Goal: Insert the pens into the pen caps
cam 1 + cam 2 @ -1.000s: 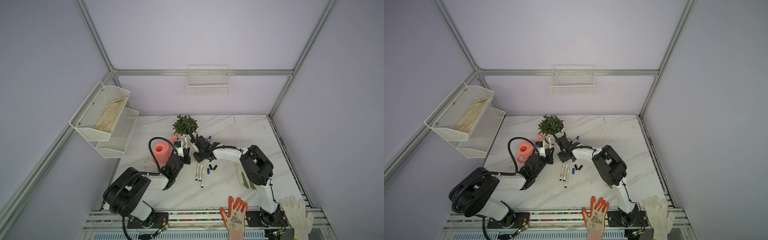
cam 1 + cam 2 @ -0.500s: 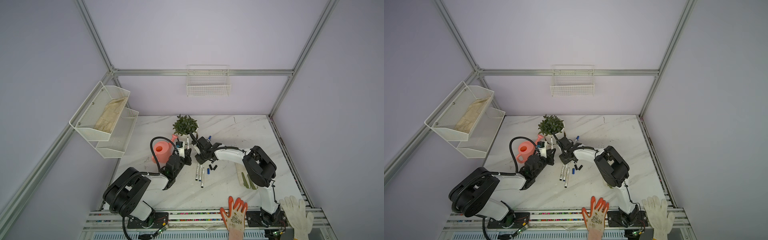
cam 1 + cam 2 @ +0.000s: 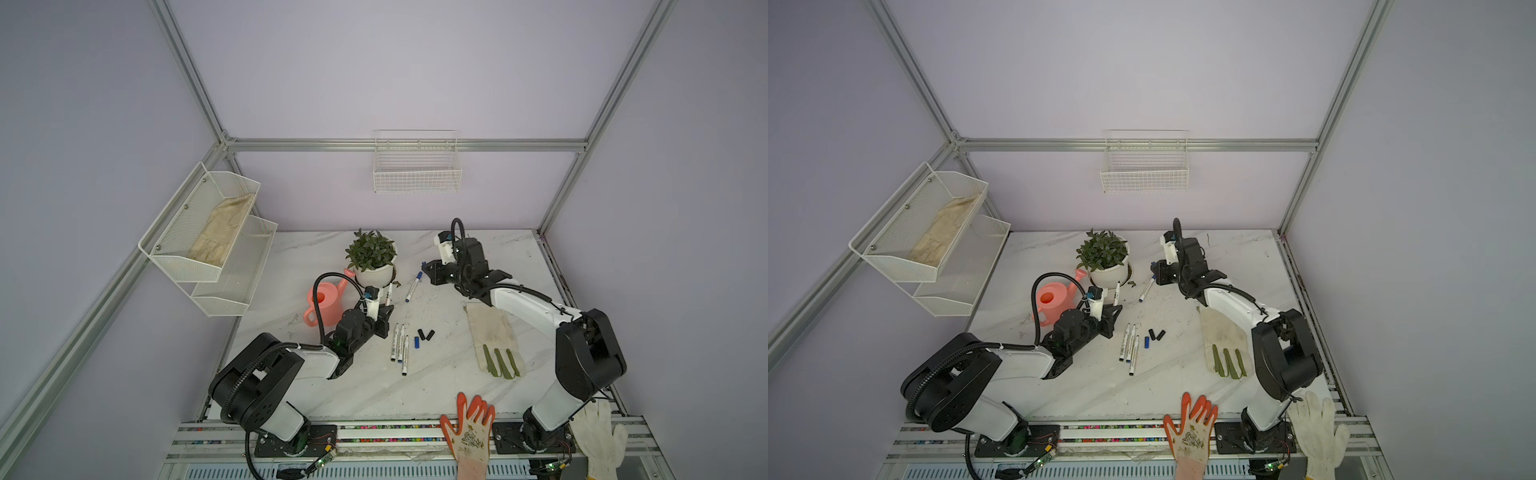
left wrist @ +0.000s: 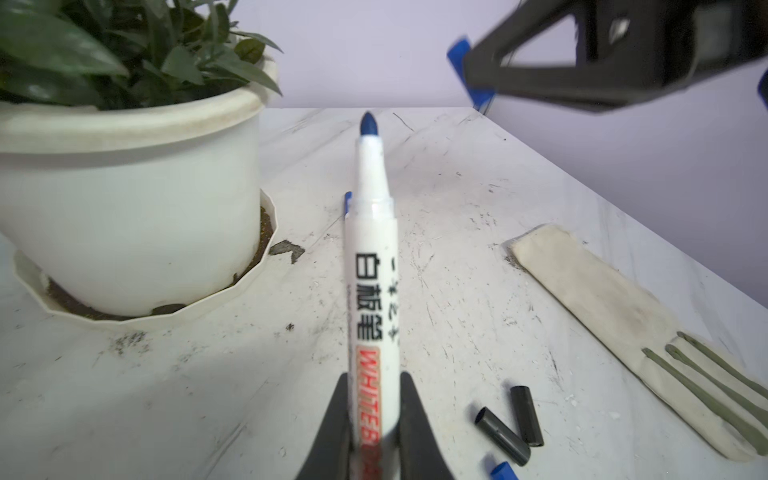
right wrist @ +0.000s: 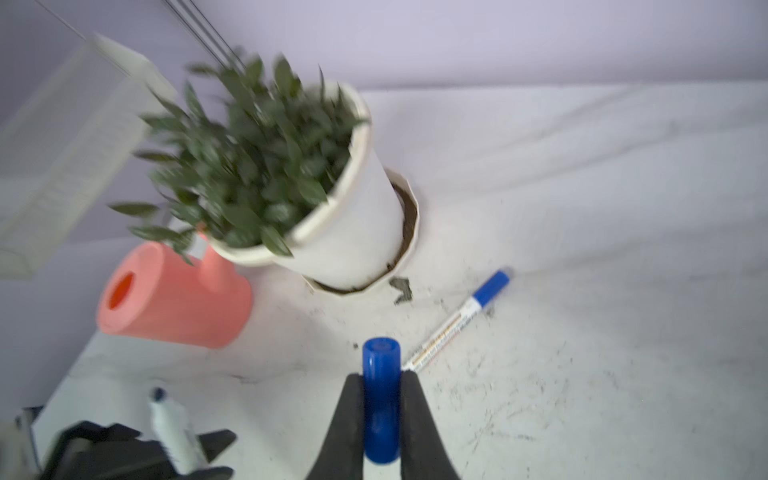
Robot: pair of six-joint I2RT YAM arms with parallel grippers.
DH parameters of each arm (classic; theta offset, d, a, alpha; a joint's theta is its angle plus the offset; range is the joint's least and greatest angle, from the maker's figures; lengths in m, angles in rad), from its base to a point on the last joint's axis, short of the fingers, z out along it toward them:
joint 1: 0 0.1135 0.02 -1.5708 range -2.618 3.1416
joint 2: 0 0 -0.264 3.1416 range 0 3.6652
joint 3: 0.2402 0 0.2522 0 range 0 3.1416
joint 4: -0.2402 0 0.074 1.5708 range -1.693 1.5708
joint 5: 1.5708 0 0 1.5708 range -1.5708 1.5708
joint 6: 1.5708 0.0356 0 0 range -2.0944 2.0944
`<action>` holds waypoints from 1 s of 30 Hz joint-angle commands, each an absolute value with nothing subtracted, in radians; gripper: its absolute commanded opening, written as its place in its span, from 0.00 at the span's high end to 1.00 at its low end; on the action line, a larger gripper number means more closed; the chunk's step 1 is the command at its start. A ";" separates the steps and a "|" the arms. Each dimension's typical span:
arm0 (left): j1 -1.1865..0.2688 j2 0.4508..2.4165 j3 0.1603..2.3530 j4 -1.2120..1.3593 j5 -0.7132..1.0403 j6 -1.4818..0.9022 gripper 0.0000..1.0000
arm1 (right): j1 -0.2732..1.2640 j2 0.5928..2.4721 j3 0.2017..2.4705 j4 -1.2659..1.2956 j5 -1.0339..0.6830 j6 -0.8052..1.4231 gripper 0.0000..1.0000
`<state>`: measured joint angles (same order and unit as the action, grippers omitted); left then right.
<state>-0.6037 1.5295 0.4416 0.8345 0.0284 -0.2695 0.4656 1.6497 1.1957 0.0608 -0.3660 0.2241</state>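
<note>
My left gripper (image 4: 374,399) is shut on a white pen (image 4: 372,266) whose bare blue tip points toward the plant; in a top view this gripper (image 3: 384,313) sits left of centre. My right gripper (image 5: 381,399) is shut on a blue pen cap (image 5: 381,374), raised at the back right in a top view (image 3: 430,272). A capped pen (image 3: 413,286) lies between the grippers. Three more pens (image 3: 399,343) lie side by side mid-table. Beside them are two black caps (image 3: 426,334) and a blue cap (image 3: 416,341).
A potted plant (image 3: 372,259) and a pink watering can (image 3: 326,301) stand close behind my left gripper. A cream glove (image 3: 494,338) lies under the right arm. An orange glove (image 3: 469,432) and a white glove (image 3: 598,436) lie at the front rail. Wire racks hang on the walls.
My right gripper has pulled away from the left gripper, to the right and toward the back, and now holds the blue cap. The left gripper has moved slightly to the right with its pen.
</note>
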 commanded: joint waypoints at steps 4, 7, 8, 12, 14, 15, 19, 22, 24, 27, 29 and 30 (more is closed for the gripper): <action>-0.630 1.544 0.565 0.862 0.139 -0.244 1.00 | 0.496 1.667 1.145 0.283 -0.680 0.352 1.00; -0.637 1.552 0.578 0.862 0.144 -0.242 1.00 | 0.496 1.669 1.134 0.337 -0.744 0.387 1.00; -0.639 1.554 0.581 0.861 0.143 -0.241 1.00 | 0.496 1.669 1.136 0.338 -0.756 0.387 1.00; -0.641 1.559 0.587 0.863 0.135 -0.238 1.00 | 0.495 1.666 1.138 0.310 -0.765 0.365 1.00; -0.641 1.562 0.586 0.862 0.135 -0.238 1.00 | 0.496 1.662 1.136 0.302 -0.767 0.360 1.00; -0.641 1.562 0.588 0.862 0.135 -0.239 1.00 | 0.496 1.661 1.133 0.301 -0.770 0.360 1.00; -0.643 1.565 0.588 0.862 0.127 -0.247 1.00 | 0.497 1.656 1.129 0.296 -0.770 0.357 1.00; -0.643 1.566 0.591 0.867 0.124 -0.245 1.00 | 0.496 1.657 1.130 0.288 -0.765 0.350 1.00; -0.643 1.565 0.592 0.870 0.123 -0.244 1.00 | 0.495 1.660 1.130 0.285 -0.763 0.347 1.00; -0.643 1.566 0.592 0.877 0.121 -0.245 1.00 | 0.496 1.662 1.130 0.279 -0.758 0.343 1.00; -0.643 1.568 0.592 0.882 0.124 -0.247 1.00 | 0.495 1.665 1.129 0.281 -0.754 0.342 1.00; -0.643 1.567 0.593 0.883 0.127 -0.246 1.00 | 0.496 1.666 1.129 0.282 -0.753 0.344 1.00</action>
<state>-0.6373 1.5616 0.5129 0.8326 0.1234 -0.2657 0.4984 1.6707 1.1297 0.2653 -0.7483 0.3538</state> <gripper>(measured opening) 0.133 0.142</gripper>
